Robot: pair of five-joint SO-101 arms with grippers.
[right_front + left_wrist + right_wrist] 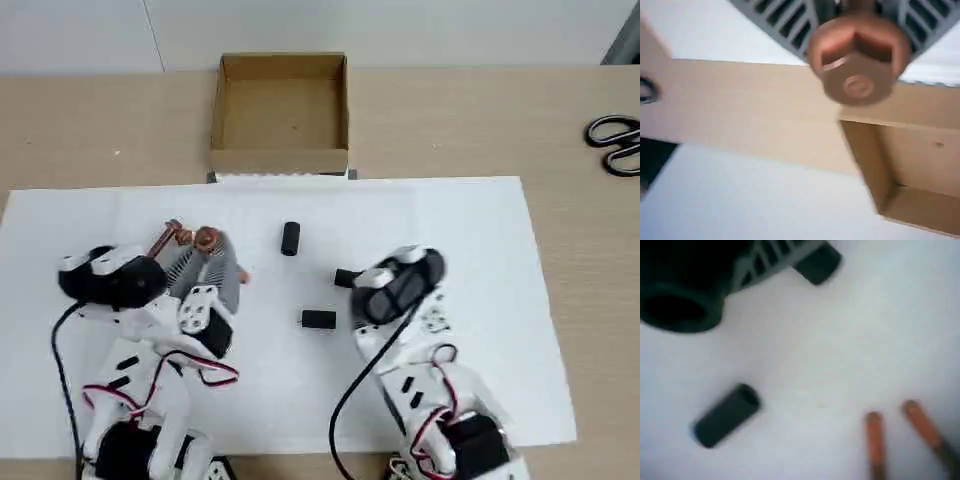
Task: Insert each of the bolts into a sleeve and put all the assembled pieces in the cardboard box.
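Table (80,120) is mostly covered by a white paper (480,260), which is where pretty much everything is laid out. The box (280,158) is parked at the far edge of the paper, open side up, roughly in the middle. Scissors (615,143) are left on bare wood way off to the right, well apart from the rest.

The left arm (140,370) is stretched over the paper's left part. Its left gripper (208,245) is clamped on the held bolt (857,65), pinched between the grey ribbed fingers (775,15), with the copper hex head turned toward the wrist camera. That bolt is held up off the paper, and in the left wrist view the box is seen past it. The loose bolts are lying tilted on the paper just beside that gripper, on its outer side.

The right arm (440,390) is set over the middle-right of the paper. The right gripper (352,280) looks pressed onto the gripped sleeve (675,307), which is seen huge and close in the right wrist view, open end toward the camera, right against a grey finger (770,260).

Two more black sleeves are left flat on the paper. The far sleeve (290,238) is between the two grippers, nearer the box. The near sleeve (318,319) is just beside the right arm, on its inner side.
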